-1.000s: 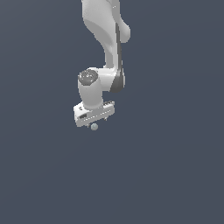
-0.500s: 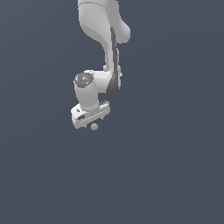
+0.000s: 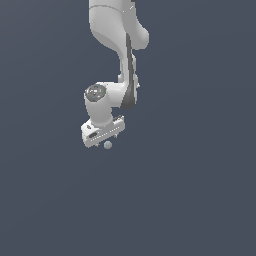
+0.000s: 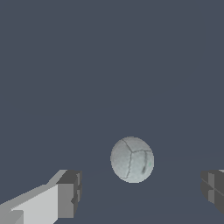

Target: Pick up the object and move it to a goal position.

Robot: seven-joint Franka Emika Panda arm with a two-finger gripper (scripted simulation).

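ball (image 4: 131,159): sitting between my fingers, untouched
gripper (image 3: 107,140): jaws gaping wide, holding nothing
change: I'm lowering slightly vs 1 s ago, nearing grasp ht
next: prob closing

Ball (image 3: 107,145) sits directly under gripper (image 3: 104,141), at arm's (image 3: 120,55) lower end. In wrist view ball (image 4: 131,159) lies between the two fingers (image 4: 68,194), touching neither, gaps both sides.
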